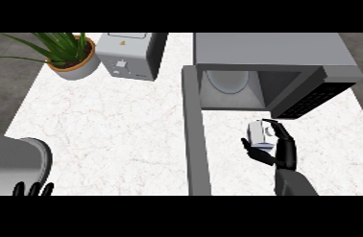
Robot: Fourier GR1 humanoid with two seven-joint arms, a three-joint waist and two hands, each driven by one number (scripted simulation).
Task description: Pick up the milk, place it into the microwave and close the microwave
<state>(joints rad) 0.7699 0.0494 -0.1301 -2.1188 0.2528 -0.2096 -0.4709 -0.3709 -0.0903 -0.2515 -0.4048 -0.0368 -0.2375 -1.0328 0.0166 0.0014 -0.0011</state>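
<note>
Before open microwave (273, 77) | right hand (273, 152) holds milk (257, 134) (label unreadable)

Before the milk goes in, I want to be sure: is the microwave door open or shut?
Open. The microwave shows its cavity with the round plate, and its door is swung out toward the robot.

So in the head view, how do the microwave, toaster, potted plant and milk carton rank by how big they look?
1. microwave, clearly largest.
2. and 3. toaster and potted plant: look about alike, so unranked.
4. milk carton, smallest, held in the right hand.
</note>
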